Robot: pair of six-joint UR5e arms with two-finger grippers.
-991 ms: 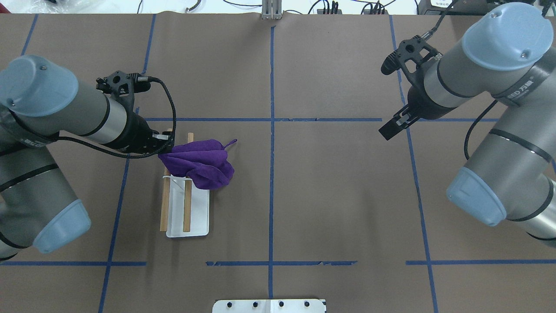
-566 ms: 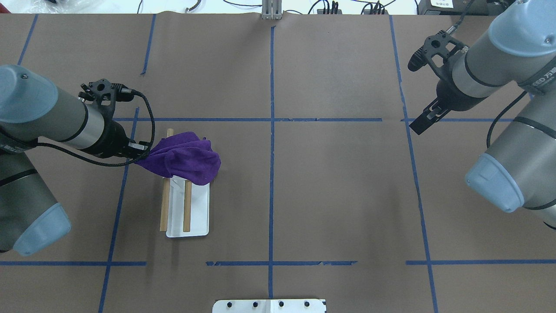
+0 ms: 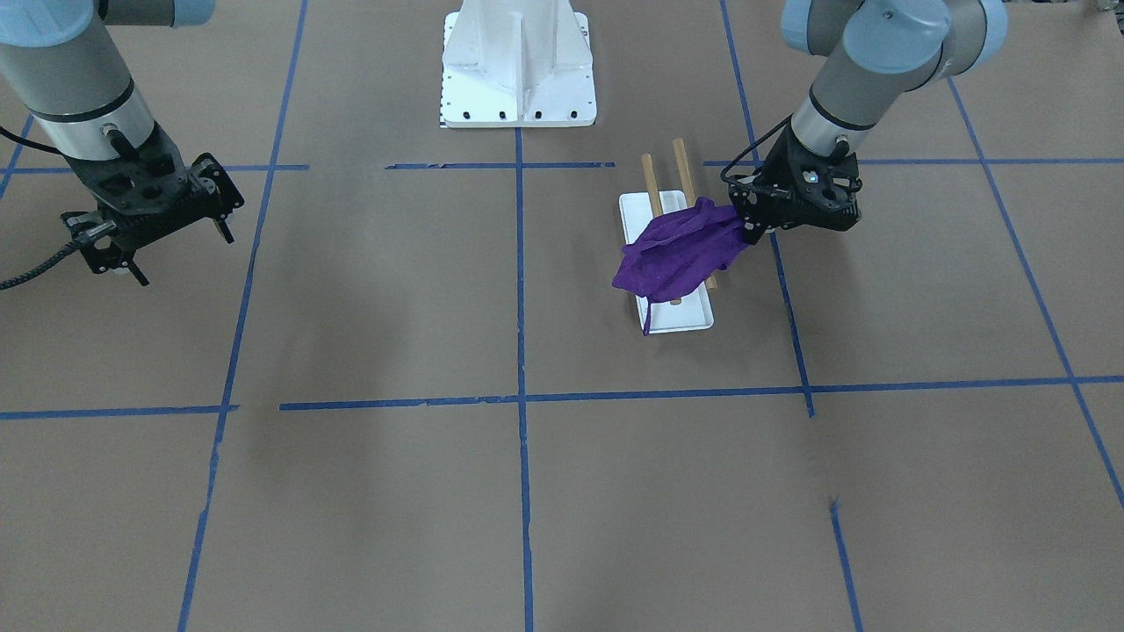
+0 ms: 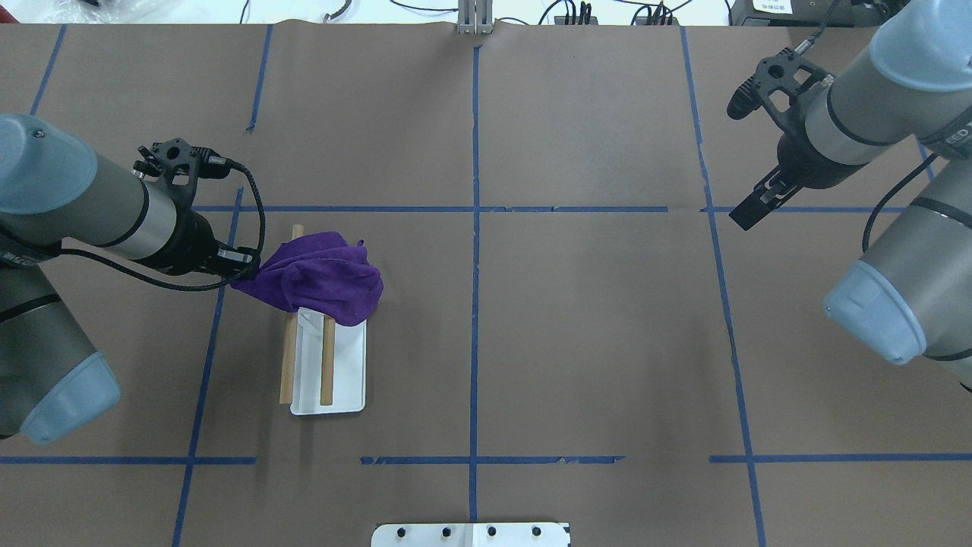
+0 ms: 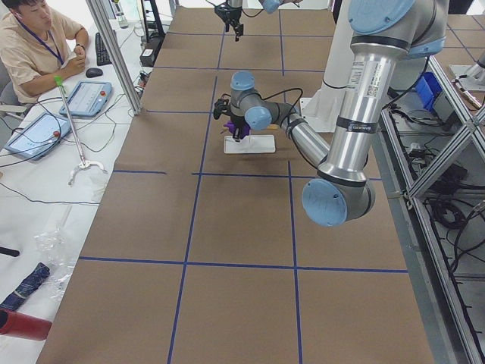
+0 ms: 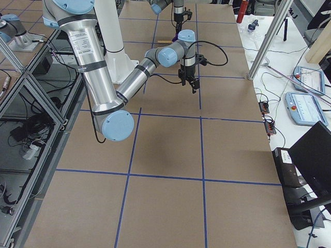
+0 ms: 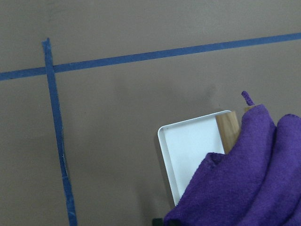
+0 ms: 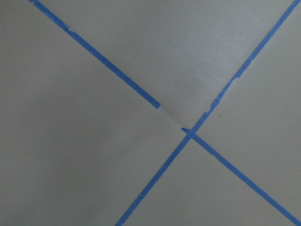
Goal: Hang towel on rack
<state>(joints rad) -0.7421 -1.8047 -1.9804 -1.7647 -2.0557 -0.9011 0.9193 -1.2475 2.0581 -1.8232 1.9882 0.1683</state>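
Note:
The purple towel (image 4: 323,277) is bunched over the far end of the rack, covering parts of its two wooden bars (image 4: 327,357). The rack's white base (image 4: 348,376) lies on the table left of centre. My left gripper (image 4: 243,279) is opening at the towel's left corner, just left of the rack. In the front-facing view the towel (image 3: 676,254) drapes from that gripper (image 3: 745,230) over the rack (image 3: 694,318). The left wrist view shows the towel (image 7: 244,183) above the base's corner (image 7: 188,146). My right gripper (image 4: 748,213) is open and empty, far off at the right.
The robot's white base plate (image 4: 471,534) sits at the near edge. Blue tape lines (image 4: 474,304) cross the brown table cover. An operator (image 5: 34,45) sits beyond the table's far side in the exterior left view.
My left gripper has pulled the towel leftward across the rack's bars, and the towel's bulk has shifted left with it. My right arm has drawn back to the right and farther away.

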